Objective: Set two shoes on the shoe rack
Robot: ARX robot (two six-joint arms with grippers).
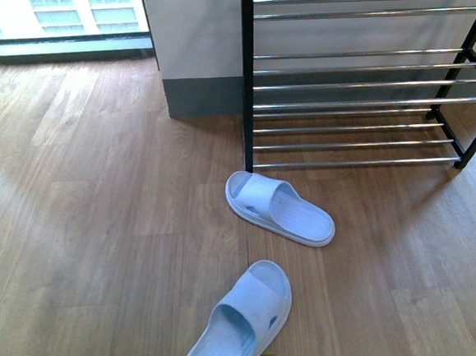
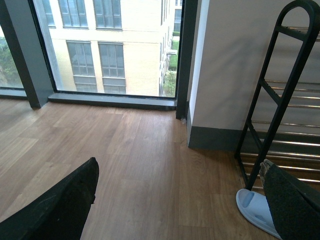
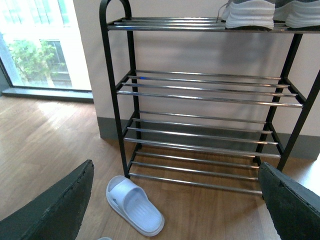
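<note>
**Both slides on the floor, both grippers wide and waiting**

Two pale blue rubber slide sandals lie on the brown wooden plank floor (image 1: 86, 239), neither one on the rack yet. In the front view the farther slide (image 1: 280, 208) sits just past centre towards 5 o'clock, with its toe at 10 o'clock and its heel at 4 o'clock; it lies just beside the foot of the tall shoe rack (image 1: 249, 70) of black metal uprights and thin chrome rods, which fills the frame from 12 to 3 o'clock. The nearer slide (image 1: 237, 322) lies at 6 o'clock, toe towards 1 o'clock, apart from its mate and partly cut off by the frame edge.

Neither arm shows in the front view. The left gripper (image 2: 179, 167) has its two dark padded fingers spread wide with nothing between them, looking over the floor at the window (image 2: 100, 45); the farther slide peeks in behind one finger. The right gripper (image 3: 176, 166) is likewise spread and holds nothing; it faces the rack squarely, likely to line up a shelf. A pair of grey sneakers with white soles (image 3: 250, 14) already occupies the top tier, so a lower tier of bare rods looks the sensible target. The task seems at its start; the farther slide, close to the rack, looks the easier first pick.
</note>
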